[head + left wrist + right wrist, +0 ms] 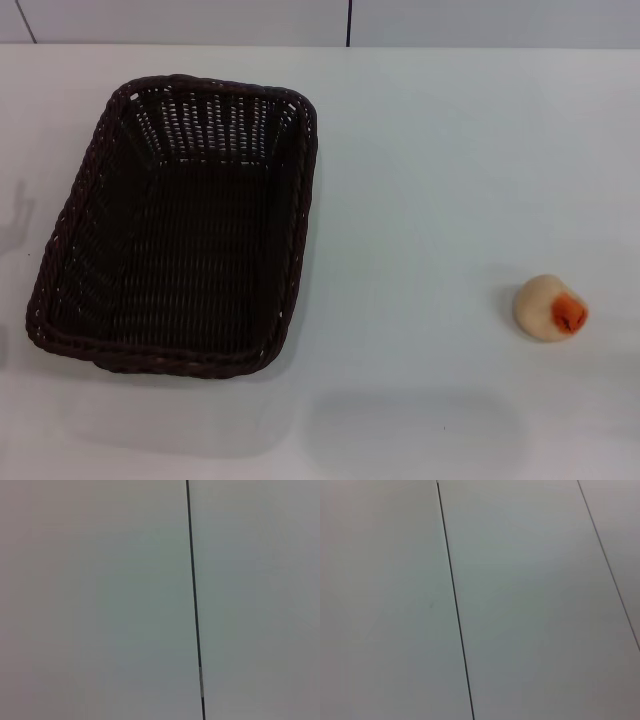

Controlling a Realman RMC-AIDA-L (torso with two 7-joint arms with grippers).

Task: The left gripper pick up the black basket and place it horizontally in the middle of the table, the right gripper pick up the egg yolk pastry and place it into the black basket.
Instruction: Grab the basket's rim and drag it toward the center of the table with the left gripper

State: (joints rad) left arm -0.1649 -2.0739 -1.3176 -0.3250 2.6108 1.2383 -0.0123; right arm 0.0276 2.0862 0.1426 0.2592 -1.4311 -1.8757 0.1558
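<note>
The black basket [175, 230] is a large dark woven rectangle on the left half of the white table [420, 180], its long side running front to back. It is empty. The egg yolk pastry [549, 308] is a small cream ball with an orange-red patch, resting on the table at the right, far from the basket. Neither the left gripper nor the right gripper shows in any view. Both wrist views show only pale panels with dark seams.
A pale wall with dark vertical seams [349, 22] runs behind the table's far edge. Bare tabletop lies between the basket and the pastry. Faint shadows fall on the table near the front edge [410, 430] and at the far left [15, 215].
</note>
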